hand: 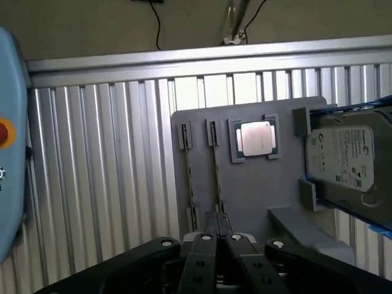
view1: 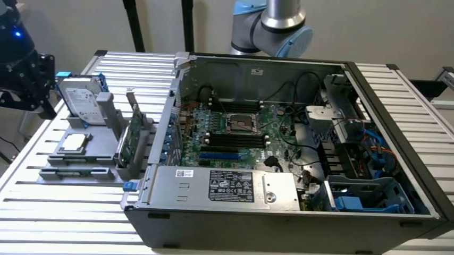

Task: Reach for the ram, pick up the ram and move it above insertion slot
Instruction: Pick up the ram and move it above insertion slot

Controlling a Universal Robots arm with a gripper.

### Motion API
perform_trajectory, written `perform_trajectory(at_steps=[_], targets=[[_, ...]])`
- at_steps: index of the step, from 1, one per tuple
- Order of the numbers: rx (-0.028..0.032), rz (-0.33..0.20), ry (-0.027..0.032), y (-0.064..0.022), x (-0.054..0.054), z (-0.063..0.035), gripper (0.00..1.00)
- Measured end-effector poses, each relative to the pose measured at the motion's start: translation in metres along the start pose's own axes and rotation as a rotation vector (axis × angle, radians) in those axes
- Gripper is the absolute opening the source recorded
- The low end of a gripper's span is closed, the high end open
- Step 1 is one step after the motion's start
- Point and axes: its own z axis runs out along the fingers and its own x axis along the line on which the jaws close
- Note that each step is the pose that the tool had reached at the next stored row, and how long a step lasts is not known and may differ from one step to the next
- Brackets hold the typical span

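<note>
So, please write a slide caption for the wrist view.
Gripper near the ram on the grey holder; processor chip and hard drive alongside.

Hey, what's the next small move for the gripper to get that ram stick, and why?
Probably open the gripper. Its fingers look shut on nothing, while the ram stands on edge in the grey holder, apart from the gripper but roughly in line with it. A gap is needed to straddle that thin stick.
</note>
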Motion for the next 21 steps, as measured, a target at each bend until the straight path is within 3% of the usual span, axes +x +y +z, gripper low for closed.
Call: perform_trajectory(at_steps=[6, 12, 15, 16, 17, 21], targets=[[0.012, -0.101, -0.0002, 0.0, 0.0, 0.0003, 0.11], [0.0119, -0.108, -0.0002, 0.0, 0.0, 0.0003, 0.12], [0.0119, -0.108, -0.0003, 0.0001, 0.0001, 0.0004, 0.3], [0.012, -0.108, -0.0003, 0.0001, 0.0002, 0.0005, 0.3], [0.012, -0.108, -0.0003, 0.0001, 0.0003, 0.0008, 0.36], [0.0119, -0.108, -0.0002, -0.0002, 0.0013, 0.0056, 0.36]])
